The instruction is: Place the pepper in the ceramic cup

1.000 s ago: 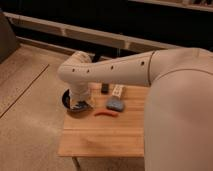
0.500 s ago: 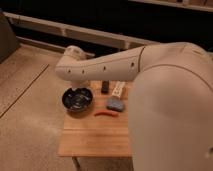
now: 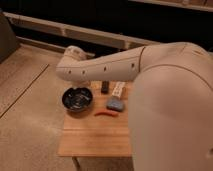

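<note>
Somewhere behind the smooth white arm (image 3: 105, 67) the gripper is out of sight, so whether its fingers stand apart or together cannot be told. The arm is a glossy, tube-like link dotted with small dark holes. It reaches leftward from the robot's bulky rounded body (image 3: 172, 110) to a domed joint above the far edge of the desk (image 3: 95, 137).

Below it, the pepper (image 3: 106, 113) lies flat on the bare wood near the middle of the desk: a slim, slightly curved red chili with nothing touching it. Just behind it sits a blue-grey pad (image 3: 115, 104), a soft-looking rectangle with rounded corners. It lies close to the pepper, though contact between them cannot be made out.

Farther back, a long, flat whitish object is partly covered by the arm's lower edge. A small dark upright block (image 3: 105, 87) stands just to its left. A wide dark bowl (image 3: 77, 98), round with pale marks inside, sits at the desk's left rear corner, well apart from the pepper.

The desk is pale wood with a lengthwise grain and stands on a speckled beige floor (image 3: 30, 110). Behind it, a pale rail (image 3: 75, 32) runs across a dark wall.
</note>
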